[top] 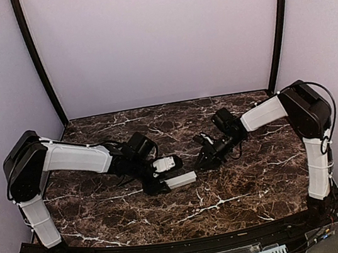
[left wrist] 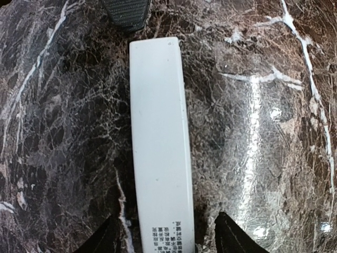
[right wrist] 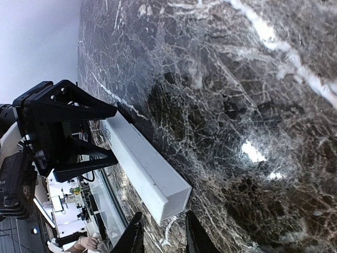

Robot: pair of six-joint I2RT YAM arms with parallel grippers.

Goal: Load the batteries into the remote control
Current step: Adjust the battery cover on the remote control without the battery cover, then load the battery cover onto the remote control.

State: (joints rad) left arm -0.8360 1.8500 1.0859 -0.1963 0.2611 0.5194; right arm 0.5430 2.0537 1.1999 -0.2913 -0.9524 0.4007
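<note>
At the centre of the dark marble worktop [top: 248,185], the white remote control [top: 181,179] lies flat between the two arms. The left end effector [left wrist: 167,240] straddles its printed end at the bottom edge of the left wrist view, fingers wide and clear of both sides. The right end effector [right wrist: 164,234] sits at the opposite end, fingers narrowly parted, clamping nothing.

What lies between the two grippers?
The remote, flat on the table: one end between the left gripper's open fingers, the other by the right gripper. Top view shows it; wrist views confirm.
</note>
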